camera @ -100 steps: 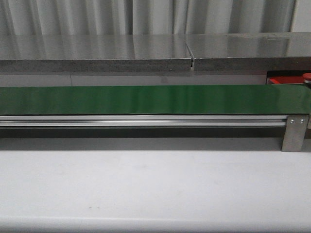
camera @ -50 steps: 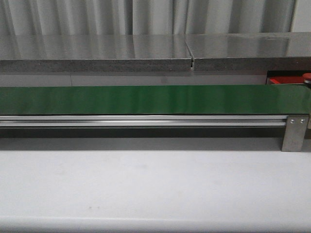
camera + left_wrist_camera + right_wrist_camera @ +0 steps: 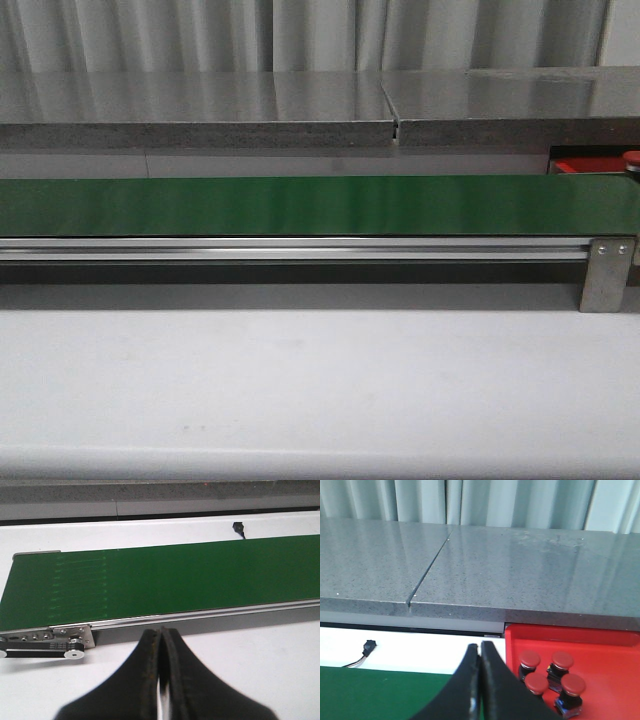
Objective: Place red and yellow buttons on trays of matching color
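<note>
In the right wrist view a bright red tray sits beside the green belt, with several red-capped buttons standing upright on it. My right gripper is shut and empty, held high above the table and pointing nearly level. From the front only a sliver of the red tray shows behind the belt at the far right, with one red button at the frame's edge. My left gripper is shut on nothing, over the white table just short of the belt. No yellow button or yellow tray shows.
A grey stone counter runs behind the belt, with curtains beyond. The belt's aluminium rail and end bracket face the white table. A small black connector with a wire lies on the white surface.
</note>
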Available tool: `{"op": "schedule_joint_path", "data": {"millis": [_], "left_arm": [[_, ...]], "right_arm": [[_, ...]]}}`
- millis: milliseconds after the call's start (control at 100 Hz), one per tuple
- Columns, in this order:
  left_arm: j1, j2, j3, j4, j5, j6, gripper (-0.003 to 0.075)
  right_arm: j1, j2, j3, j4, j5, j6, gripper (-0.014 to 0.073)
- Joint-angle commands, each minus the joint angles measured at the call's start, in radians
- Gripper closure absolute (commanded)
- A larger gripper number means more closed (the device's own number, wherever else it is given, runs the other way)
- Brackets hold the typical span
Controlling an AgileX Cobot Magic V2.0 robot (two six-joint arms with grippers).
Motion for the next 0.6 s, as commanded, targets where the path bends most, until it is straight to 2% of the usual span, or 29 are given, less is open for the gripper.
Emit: {"op": "schedule_joint_path", "data": {"millis": [0, 590], "left_arm": [[-0.007, -0.004, -0.029, -0.015, -0.069, 0.0, 0.0741], [-0.007, -0.004, -0.029, -0.015, -0.069, 0.0, 0.0741]], "right_arm": [[0.001, -0.054, 0.013, -0.01, -0.077, -0.015, 0.0711], [0.021, -0.421, 0.35, 0.015, -0.113, -0.014, 0.0711]]}}
